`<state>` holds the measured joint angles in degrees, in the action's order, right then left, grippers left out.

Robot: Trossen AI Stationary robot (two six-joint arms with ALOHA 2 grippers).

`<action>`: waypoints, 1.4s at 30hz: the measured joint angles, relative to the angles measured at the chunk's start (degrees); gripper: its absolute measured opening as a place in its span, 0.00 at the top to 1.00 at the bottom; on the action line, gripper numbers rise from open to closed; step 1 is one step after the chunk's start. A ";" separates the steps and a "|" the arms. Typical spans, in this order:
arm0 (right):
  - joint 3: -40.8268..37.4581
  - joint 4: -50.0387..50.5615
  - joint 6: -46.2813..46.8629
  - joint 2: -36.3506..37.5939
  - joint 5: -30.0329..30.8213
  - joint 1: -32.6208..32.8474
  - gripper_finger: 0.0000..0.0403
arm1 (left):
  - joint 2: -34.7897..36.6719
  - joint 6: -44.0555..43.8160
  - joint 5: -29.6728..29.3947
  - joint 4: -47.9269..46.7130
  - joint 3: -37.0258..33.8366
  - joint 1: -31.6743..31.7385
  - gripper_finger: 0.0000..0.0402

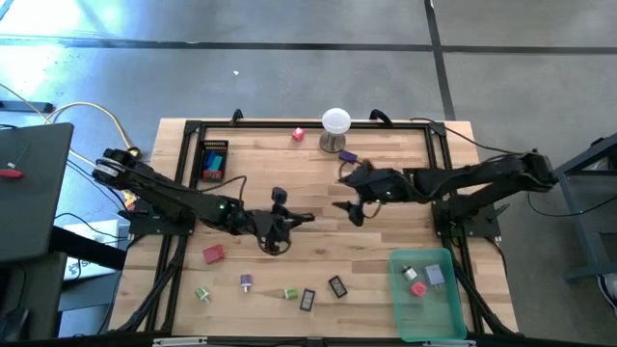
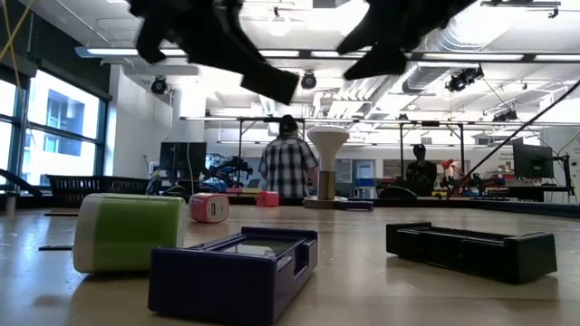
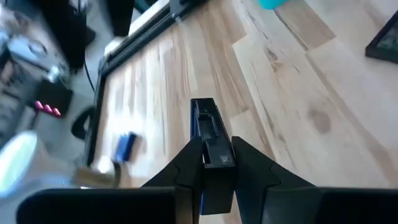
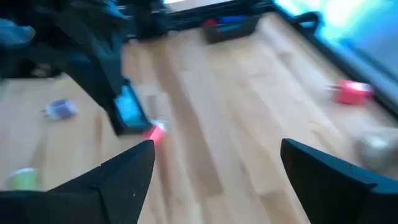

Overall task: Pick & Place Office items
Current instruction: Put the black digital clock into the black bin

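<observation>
So the left gripper (image 1: 301, 218) is sitting over the middle of the table with its jaws pinching a slim black clip-like piece (image 3: 210, 138). In the left wrist view the piece is sticking out forward between the two fingers (image 3: 186, 168), clear of the wood. The right gripper (image 1: 349, 206) is hovering just across from it with jaws spread wide and nothing between them. From the right wrist view it's facing the left arm's held piece, so I'm guessing a handover is being set up, or it's just waiting its turn.

The teal bin (image 1: 453, 308) at the front right corner is already holding a few pieces, including a red one (image 1: 418, 288). Plenty are lying loose along the front of the table: a red block (image 1: 213, 254), a purple bit (image 1: 247, 281), green ones (image 1: 290, 293) and two black cases (image 1: 336, 286).

Looks like the carry step is in hand. Next the black piece needs getting across to the black basket, at the back left, and a release above the rim.
</observation>
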<state>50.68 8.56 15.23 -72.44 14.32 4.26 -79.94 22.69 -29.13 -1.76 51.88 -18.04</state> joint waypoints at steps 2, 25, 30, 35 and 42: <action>0.00 2.01 1.49 1.64 5.54 1.64 0.16 | 2.70 -4.57 -1.09 -2.88 0.02 -0.52 0.87; -5.84 4.71 10.22 2.00 18.72 9.92 0.16 | 25.45 -74.52 -13.50 -60.21 0.00 21.37 0.87; -8.57 2.59 10.28 2.00 18.64 11.52 0.16 | 25.47 -77.70 -13.24 -64.28 0.00 24.54 0.87; -9.42 2.26 10.26 2.00 18.77 12.25 0.16 | 25.52 -77.95 -14.90 -64.08 -2.20 26.38 0.87; -9.44 2.30 10.09 2.00 18.77 12.46 0.16 | 26.27 -78.67 -14.27 -60.73 -8.31 31.97 0.87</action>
<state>41.23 10.86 25.31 -70.43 33.09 16.72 -53.67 -55.98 -43.40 -62.49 43.57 13.93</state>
